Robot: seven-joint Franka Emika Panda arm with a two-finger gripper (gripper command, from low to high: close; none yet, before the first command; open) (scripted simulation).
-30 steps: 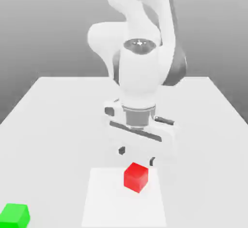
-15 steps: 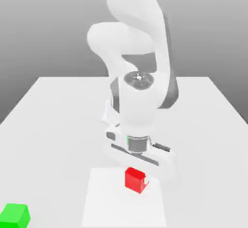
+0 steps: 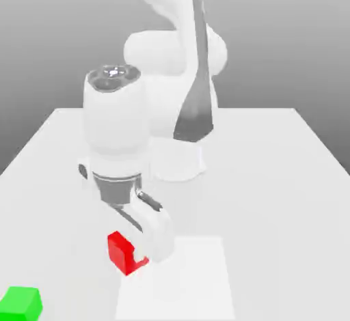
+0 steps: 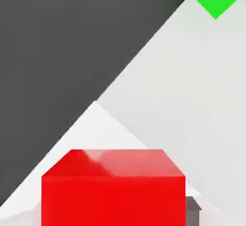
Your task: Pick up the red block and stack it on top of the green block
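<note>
Gripper (image 3: 140, 255) clamped on red block (image 3: 122, 251) above bench (image 3: 273, 176); block looks rigid, light, smooth, best held by flat opposite faces; green block (image 3: 20, 303) apart.

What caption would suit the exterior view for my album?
White robot arm's claw carries the red block toward the green block on a white table.

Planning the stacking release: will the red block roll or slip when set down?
The small smooth red cube has flat faces, so it likely sits steady rather than rolling. Its glossy sheen suggests it may slide slightly on the small smooth green cube.
</note>
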